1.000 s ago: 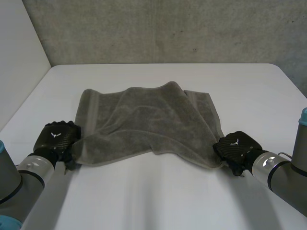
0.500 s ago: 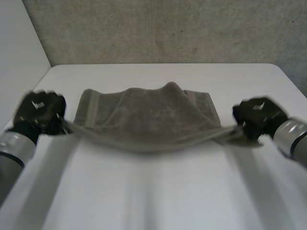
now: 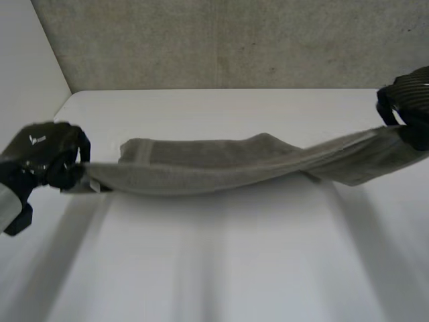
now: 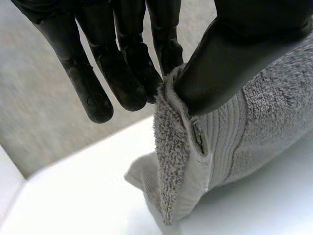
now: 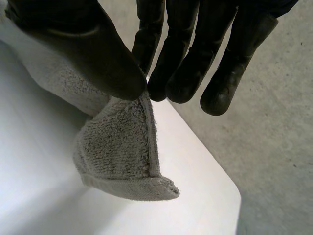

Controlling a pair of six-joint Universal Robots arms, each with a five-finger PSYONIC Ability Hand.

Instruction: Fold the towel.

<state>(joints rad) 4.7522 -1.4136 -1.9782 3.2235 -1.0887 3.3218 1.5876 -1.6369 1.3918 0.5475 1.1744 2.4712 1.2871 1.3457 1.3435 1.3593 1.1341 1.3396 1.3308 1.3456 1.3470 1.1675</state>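
Towel (image 3: 221, 161) long axis runs nine to three o'clock. Left hand (image 3: 43, 157) and right hand (image 3: 405, 100) each pinch an end corner.

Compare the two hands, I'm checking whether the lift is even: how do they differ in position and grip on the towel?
The right hand appears higher and farther back than the left hand, so the towel slopes up towards it. The left hand's thumb presses the towel's ribbed band; the right hand pinches a corner whose tip droops below its fingers. Both pinch the towel between thumb and fingers.
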